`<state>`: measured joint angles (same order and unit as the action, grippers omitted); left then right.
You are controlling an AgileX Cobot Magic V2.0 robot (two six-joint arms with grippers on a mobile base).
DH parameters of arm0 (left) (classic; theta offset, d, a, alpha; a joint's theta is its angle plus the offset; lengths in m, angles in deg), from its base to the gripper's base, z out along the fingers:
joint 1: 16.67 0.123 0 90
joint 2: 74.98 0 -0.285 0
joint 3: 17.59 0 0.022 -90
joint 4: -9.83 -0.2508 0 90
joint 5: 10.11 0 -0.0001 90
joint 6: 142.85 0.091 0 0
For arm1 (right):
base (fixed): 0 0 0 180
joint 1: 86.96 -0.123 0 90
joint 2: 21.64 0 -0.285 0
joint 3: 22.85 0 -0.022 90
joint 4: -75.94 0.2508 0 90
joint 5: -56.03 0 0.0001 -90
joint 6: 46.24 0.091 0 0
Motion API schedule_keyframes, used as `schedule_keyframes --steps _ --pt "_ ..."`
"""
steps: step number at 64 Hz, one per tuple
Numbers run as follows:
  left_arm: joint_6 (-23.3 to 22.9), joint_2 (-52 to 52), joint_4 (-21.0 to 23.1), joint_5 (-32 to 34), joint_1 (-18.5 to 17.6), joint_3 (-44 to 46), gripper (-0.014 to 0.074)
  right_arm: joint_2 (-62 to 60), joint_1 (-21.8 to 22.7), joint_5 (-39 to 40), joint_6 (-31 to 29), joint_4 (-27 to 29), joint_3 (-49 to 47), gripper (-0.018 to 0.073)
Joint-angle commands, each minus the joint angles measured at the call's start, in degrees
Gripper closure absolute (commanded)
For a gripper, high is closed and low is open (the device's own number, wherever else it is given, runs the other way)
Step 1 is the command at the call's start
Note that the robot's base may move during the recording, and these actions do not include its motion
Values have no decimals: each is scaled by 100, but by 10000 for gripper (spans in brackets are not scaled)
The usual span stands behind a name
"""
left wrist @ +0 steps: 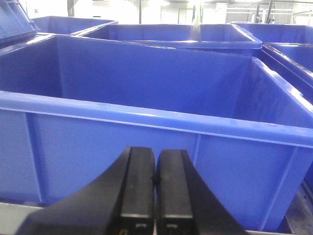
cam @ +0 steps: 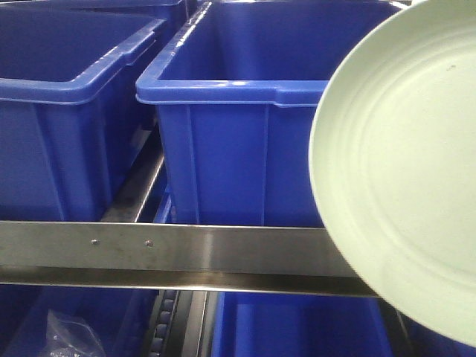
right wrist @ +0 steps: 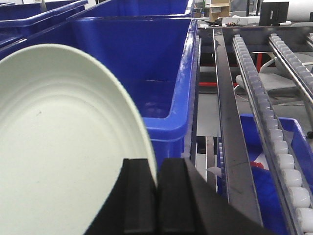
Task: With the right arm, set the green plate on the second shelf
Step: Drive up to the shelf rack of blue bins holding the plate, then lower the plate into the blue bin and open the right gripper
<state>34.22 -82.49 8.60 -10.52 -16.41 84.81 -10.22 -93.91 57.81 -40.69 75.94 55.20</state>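
Right wrist view first: our right gripper (right wrist: 157, 169) has its two black fingers (right wrist: 139, 196) pulled together on the rim of the green plate (right wrist: 58, 147), so we read it as clamped on the plate. The plate stands on edge. Its rim drops into the slit between the fingers, and the rest of the disc fans up and to the left of the gripper, ringed face toward the camera. Just beyond the plate sits a blue bin (right wrist: 161, 63), its near corner lip right behind the plate's edge; we can't tell if they touch. Right of that bin, a steel rail (right wrist: 230, 127) and white roller tracks (right wrist: 266, 103) run away from us. Left gripper (left wrist: 155, 161): fingers nearly closed, with a narrow gap between them, empty, pointing at the front wall of a second blue bin (left wrist: 146, 161). Front view: the plate (cam: 401, 171) hangs at the right edge, tilted, face to us, covering part of the steel shelf beam (cam: 186, 256) and the front right corner of the middle bin (cam: 238, 149). It is held up in front of the rack, not set down. The left bin (cam: 67, 126) sits beside the middle one on the same level. Below the beam are a lower bin (cam: 297, 327) and a clear plastic bag (cam: 74, 335).
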Motion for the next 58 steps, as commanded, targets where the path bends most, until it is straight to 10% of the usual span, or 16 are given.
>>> schedule_keyframes --steps 1,20,30,58 --pt "-36 20 27 466 -6 -240 466 43 2 702 43 0 -192 508" --pt "-36 20 27 466 -6 -240 466 43 2 2675 305 77 -515 508" --pt "-36 20 27 466 -6 -240 466 345 2 2217 839 77 -1357 508" --pt "-36 20 27 466 -6 -240 466 4625 2 3003 842 77 -3502 508"
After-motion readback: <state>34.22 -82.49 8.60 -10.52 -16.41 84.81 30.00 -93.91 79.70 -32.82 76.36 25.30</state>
